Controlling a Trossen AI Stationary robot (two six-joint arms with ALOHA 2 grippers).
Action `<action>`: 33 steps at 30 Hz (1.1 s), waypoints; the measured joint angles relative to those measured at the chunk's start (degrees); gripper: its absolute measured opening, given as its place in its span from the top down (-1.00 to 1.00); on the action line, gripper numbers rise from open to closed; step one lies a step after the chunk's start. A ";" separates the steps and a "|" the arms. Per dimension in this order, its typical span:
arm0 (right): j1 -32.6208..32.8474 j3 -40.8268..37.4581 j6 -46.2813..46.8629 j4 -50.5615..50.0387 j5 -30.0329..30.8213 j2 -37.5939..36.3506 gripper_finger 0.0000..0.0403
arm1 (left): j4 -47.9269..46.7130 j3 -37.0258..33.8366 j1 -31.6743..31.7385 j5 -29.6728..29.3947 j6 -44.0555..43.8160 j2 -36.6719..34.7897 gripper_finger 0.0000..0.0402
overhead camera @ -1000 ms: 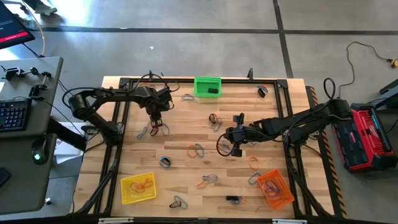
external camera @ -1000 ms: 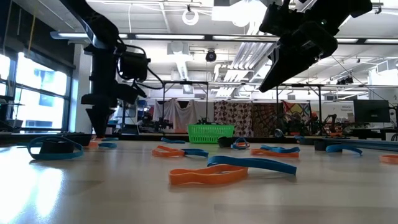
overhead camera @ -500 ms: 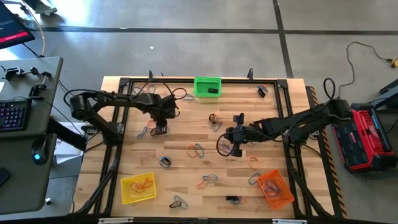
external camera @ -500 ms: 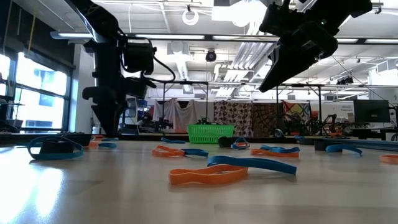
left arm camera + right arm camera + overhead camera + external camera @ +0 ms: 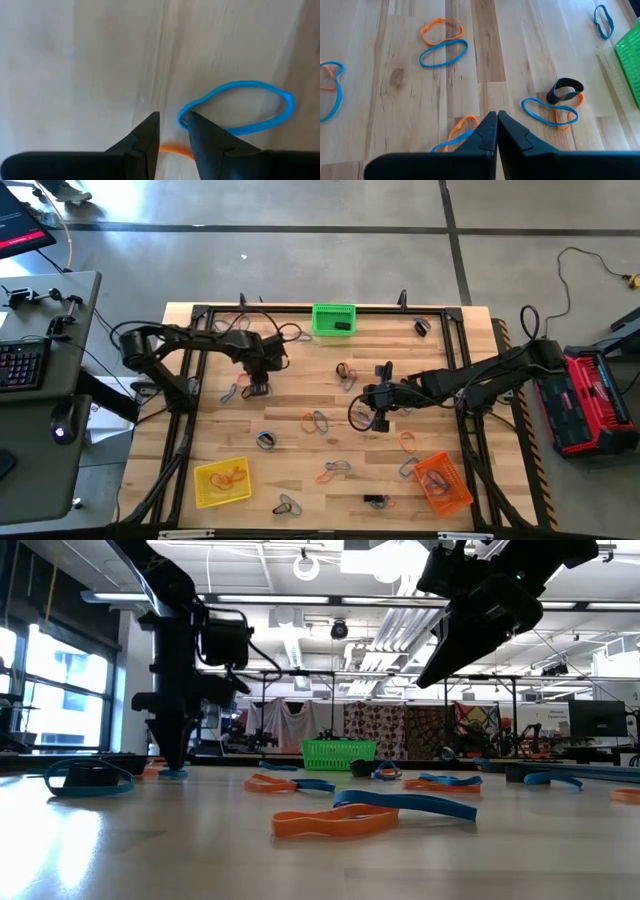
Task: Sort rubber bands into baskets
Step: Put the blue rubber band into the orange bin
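Left gripper (image 5: 172, 125) down at table, fingers slightly apart beside blue band (image 5: 239, 107); orange band (image 5: 172, 148) mostly hidden beneath, grip unclear. Right gripper (image 5: 497, 122) closed, empty, mid-table.

The table (image 5: 300, 460) is pale planked wood, smooth with a faint sheen (grain and a knot show); the rubber bands (image 5: 443, 52) look matt and thin; the green basket (image 5: 333, 319) is glossy plastic mesh; the left pincer (image 5: 172, 131) is matt black.

Green basket (image 5: 334, 319), blue band (image 5: 240, 107)
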 joint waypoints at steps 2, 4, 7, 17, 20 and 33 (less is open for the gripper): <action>0.00 0.00 0.00 0.01 -0.02 0.00 1.00 | 0.09 0.34 0.00 0.04 0.59 1.73 0.53; 0.00 0.00 0.00 0.02 -0.02 0.00 1.00 | -0.22 0.39 0.00 -0.02 1.05 3.10 0.54; 0.00 0.00 0.00 0.00 -0.01 0.00 1.00 | -0.55 0.32 0.00 -0.08 1.37 3.42 0.58; -0.07 0.00 2.03 1.86 0.00 0.00 1.00 | 1.92 -0.05 -0.20 -0.22 -1.64 -5.93 0.97; -0.07 0.00 4.24 3.46 0.18 0.02 1.00 | 6.77 -0.11 -0.99 -0.19 -4.46 -9.15 0.99; -0.07 0.00 11.22 9.82 6.19 0.12 0.81 | 35.00 -0.02 -6.31 -0.17 -9.11 -10.82 1.00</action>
